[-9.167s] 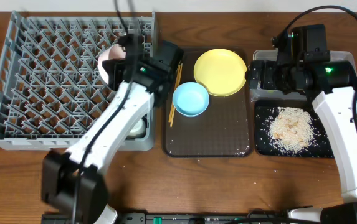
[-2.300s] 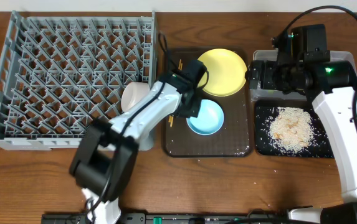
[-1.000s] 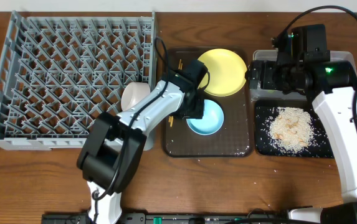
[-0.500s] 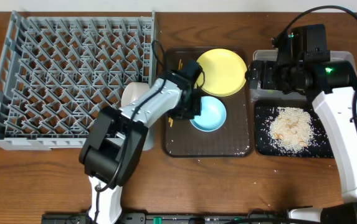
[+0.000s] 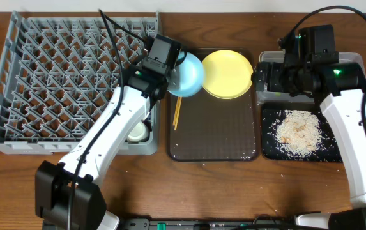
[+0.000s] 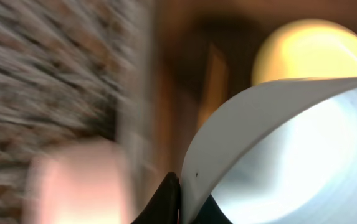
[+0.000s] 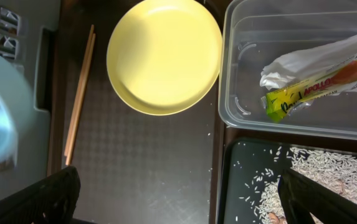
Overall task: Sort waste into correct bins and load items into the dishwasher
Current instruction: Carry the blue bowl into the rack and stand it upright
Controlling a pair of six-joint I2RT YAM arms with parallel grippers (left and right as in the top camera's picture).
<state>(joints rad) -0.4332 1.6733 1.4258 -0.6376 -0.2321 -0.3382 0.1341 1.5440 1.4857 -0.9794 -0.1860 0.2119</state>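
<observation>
My left gripper (image 5: 171, 66) is shut on the rim of the light blue bowl (image 5: 189, 74) and holds it tilted in the air between the grey dish rack (image 5: 55, 76) and the yellow plate (image 5: 227, 73). The left wrist view is blurred, with the bowl (image 6: 290, 155) pinched in the jaws (image 6: 181, 199). The chopsticks (image 5: 177, 112) lie on the brown tray (image 5: 214, 134). A small white cup (image 5: 137, 132) sits in the rack's front right corner. My right gripper (image 7: 178, 199) is open and empty beside the clear box (image 7: 240, 106), which holds the napkin (image 7: 290, 62) and wrapper (image 7: 315, 81). The white bowl is hidden.
The black tray (image 5: 269, 147) in front of the clear box holds a pile of rice (image 5: 297, 131). A few grains lie on the brown tray and the table. The plate (image 7: 164, 56) and chopsticks (image 7: 78, 93) also show in the right wrist view.
My left gripper has lifted the blue bowl off the brown tray and carried it back and left toward the rack's corner. The right arm has not moved.
</observation>
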